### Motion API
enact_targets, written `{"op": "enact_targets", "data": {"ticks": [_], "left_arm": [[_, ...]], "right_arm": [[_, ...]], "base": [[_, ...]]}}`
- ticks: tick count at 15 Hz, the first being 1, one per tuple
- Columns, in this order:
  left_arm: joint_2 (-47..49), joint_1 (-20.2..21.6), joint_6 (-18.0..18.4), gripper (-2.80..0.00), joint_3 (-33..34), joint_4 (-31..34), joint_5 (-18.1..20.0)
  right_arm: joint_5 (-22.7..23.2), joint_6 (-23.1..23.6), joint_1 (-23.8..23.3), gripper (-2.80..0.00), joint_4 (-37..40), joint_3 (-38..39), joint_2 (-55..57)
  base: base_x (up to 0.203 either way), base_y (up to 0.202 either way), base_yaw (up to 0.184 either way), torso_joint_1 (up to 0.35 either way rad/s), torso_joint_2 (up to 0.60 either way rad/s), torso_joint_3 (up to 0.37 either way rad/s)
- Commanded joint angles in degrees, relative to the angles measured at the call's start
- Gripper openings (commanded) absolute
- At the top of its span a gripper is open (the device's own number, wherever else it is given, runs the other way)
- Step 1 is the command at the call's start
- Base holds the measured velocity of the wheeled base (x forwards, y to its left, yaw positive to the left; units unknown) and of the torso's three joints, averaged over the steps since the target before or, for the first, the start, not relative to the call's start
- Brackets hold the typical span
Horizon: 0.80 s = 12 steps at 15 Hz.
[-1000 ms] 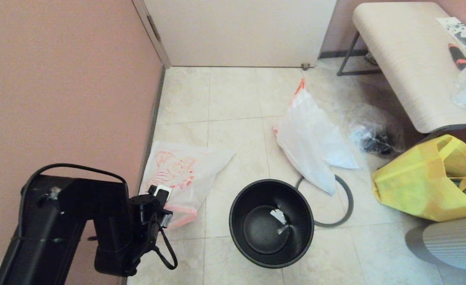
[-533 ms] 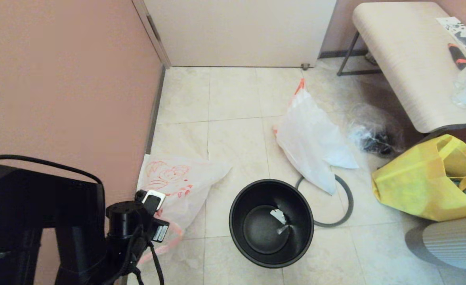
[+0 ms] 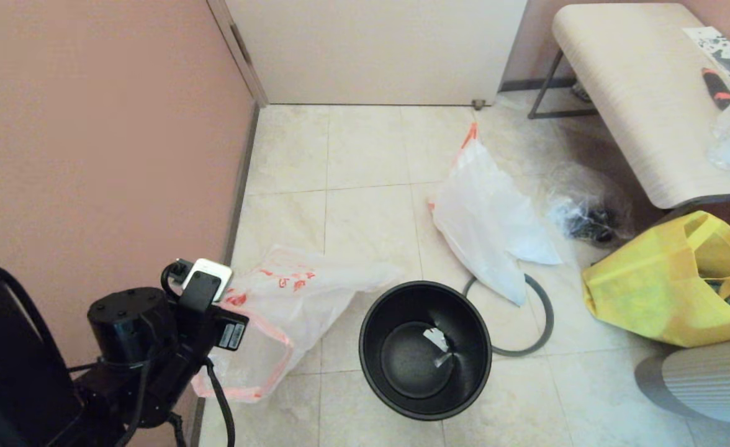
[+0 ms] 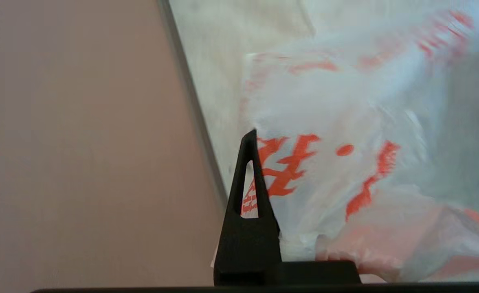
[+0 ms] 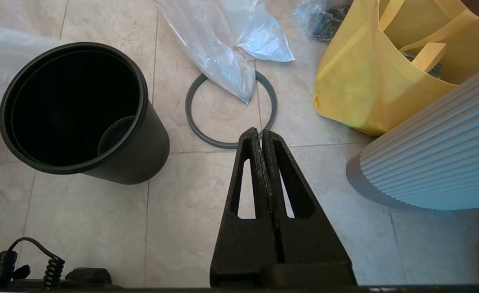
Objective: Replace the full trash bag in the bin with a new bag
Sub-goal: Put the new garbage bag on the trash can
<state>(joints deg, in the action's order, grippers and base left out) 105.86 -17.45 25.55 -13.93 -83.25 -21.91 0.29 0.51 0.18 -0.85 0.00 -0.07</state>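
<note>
The new bag (image 3: pixel 306 298), thin white plastic with orange-red print, hangs lifted off the floor beside the pink wall, its pinkish handle loop (image 3: pixel 259 366) dangling. My left gripper (image 4: pixel 260 136) is shut on its bunched top; one finger (image 4: pixel 248 183) shows and the bag hides the other. The black bin (image 3: pixel 425 351) stands open just right of the bag, and its grey ring rim (image 3: pixel 536 329) lies on the tiles beside it. The full trash bag (image 3: pixel 486 226) lies on the floor beyond the bin. My right gripper (image 5: pixel 260 132) is shut and empty above the tiles near the ring (image 5: pixel 231 108).
A yellow bag (image 3: pixel 663 282) and a grey ribbed rounded object (image 3: pixel 712 379) sit at the right. A clear film bag with dark items (image 3: pixel 585 214) lies under the pale bench (image 3: pixel 638 93). The pink wall (image 3: pixel 92 136) closes the left side.
My left arm has risen and pulled back, lifting the new bag off the floor. The bag now hangs stretched toward the bin with its handle loop dangling.
</note>
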Motion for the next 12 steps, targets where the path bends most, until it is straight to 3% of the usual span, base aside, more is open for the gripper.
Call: {"op": "enact_targets", "data": {"ticks": [1,3,6,9,12], "left_arm": [[-5.4,-1.5,0.0,-2.8,-6.7,7.5,-0.2],[-9.8,-3.0,-1.5,-2.8,-13.2,19.6,-0.2],[-17.2,-6.6,-7.5,-2.8,-19.7,40.0,-0.2],[-24.0,-8.9,-12.4,-2.8,-23.5,54.6,-0.2],[-30.4,-13.9,-21.2,-2.8,-31.1,77.2,-0.1]], "right_arm": [[0.0,0.0,0.0,-2.8,0.0,0.3,0.1],[0.1,0.0,0.0,-2.8,0.0,0.3,0.1],[0.0,0.0,0.1,-2.8,0.0,0.3,0.1],[0.0,0.0,0.0,-2.8,0.0,0.3,0.1],[0.1,0.5,0.1,-2.8,0.1,0.3,0.1]], "base": [[0.0,0.0,0.0,0.0,0.0,0.0],[0.0,0.0,0.0,0.0,0.0,0.0],[0.0,0.0,0.0,0.0,0.0,0.0],[0.0,0.0,0.0,0.0,0.0,0.0],[0.0,0.0,0.0,0.0,0.0,0.0]]}}
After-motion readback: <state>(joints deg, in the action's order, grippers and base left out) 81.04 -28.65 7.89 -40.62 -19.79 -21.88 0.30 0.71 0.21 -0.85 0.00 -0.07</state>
